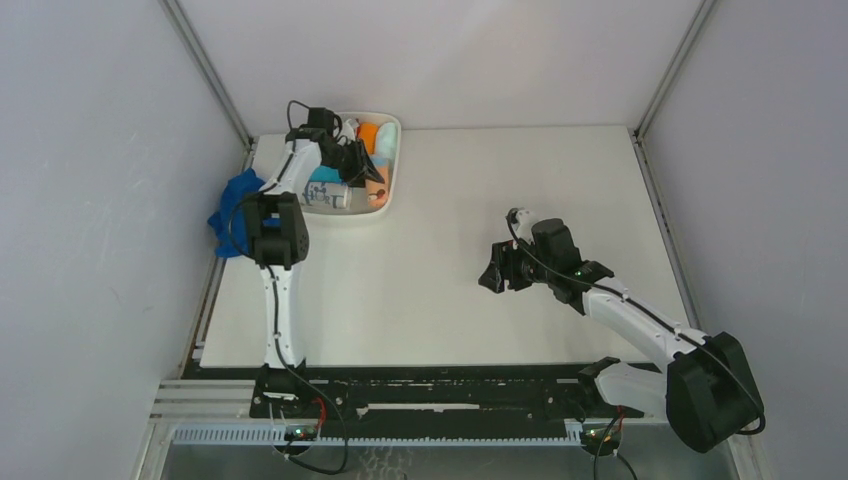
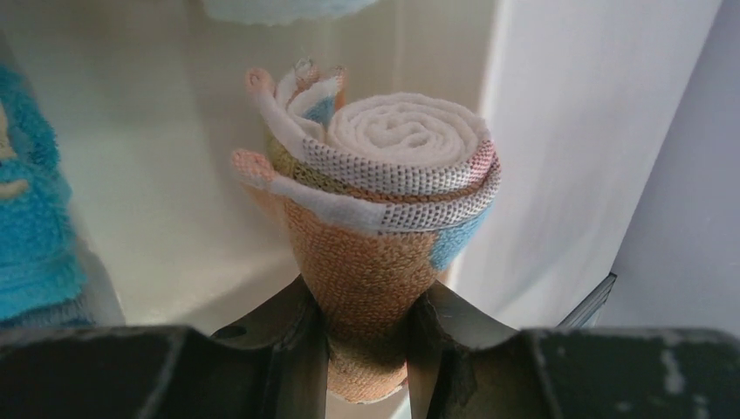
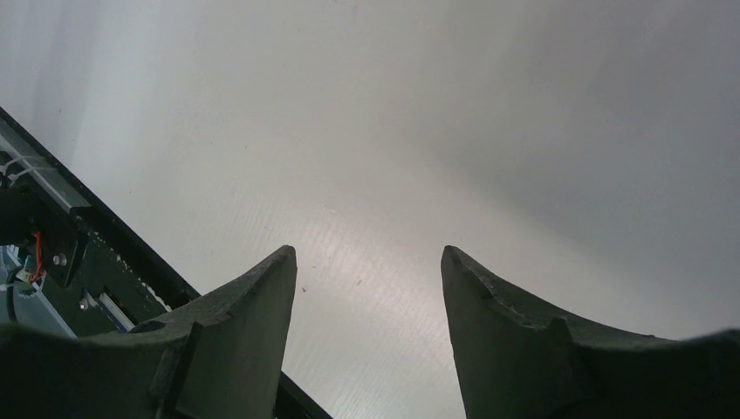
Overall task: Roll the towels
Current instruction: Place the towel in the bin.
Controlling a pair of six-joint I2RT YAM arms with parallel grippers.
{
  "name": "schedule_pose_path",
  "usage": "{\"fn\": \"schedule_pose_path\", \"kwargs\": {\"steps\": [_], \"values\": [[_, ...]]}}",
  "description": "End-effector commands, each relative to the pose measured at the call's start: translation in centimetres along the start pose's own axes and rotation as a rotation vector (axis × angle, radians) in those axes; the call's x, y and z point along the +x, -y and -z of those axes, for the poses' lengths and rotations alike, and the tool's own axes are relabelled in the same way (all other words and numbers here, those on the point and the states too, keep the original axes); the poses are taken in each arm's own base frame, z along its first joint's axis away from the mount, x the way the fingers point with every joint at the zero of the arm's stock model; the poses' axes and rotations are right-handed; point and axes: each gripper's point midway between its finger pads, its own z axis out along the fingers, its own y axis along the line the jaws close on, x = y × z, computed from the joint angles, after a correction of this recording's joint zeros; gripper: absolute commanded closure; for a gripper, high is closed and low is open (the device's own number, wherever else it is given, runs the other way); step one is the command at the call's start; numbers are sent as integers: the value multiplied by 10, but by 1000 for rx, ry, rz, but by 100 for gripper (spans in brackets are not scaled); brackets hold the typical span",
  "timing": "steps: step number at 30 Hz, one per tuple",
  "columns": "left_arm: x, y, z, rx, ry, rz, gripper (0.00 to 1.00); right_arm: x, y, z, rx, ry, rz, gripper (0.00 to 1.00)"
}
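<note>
My left gripper [image 1: 370, 180] is shut on the small peach-orange towel with pale blue spots [image 2: 384, 201]. The towel is rolled into a tight spiral, and the fingers [image 2: 292, 340] pinch its lower end inside the white basket [image 1: 392, 195]. In the top view most of that towel [image 1: 379, 197] shows beside the gripper's fingertips. The royal-blue terry towel [image 1: 232, 215] lies crumpled at the table's left edge, beside the left arm. My right gripper [image 1: 497, 272] is open and empty, low over the bare table right of centre; in the right wrist view [image 3: 366, 262] nothing is between its fingers.
The basket at the back left also holds a plain orange roll [image 1: 368, 135], a mint roll [image 1: 389, 140] and a white printed roll [image 1: 330, 196]. A light-blue roll [image 2: 26, 236] lies left of the gripped towel. The black rail [image 3: 70, 244] runs along the table's near edge.
</note>
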Motion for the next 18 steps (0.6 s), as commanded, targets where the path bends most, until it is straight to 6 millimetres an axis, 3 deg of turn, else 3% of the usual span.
{"fn": "schedule_pose_path", "kwargs": {"steps": [1, 9, 18], "values": [[-3, -6, 1, -1, -9, -45, 78, -20, -3, 1, -11, 49, 35, 39], [16, -26, -18, -39, -80, -64, 75, -18, -3, -1, -13, 39, 29, 39], [28, -33, -35, -95, -114, -118, 62, -12, -5, -5, -19, 16, 36, 39]]}}
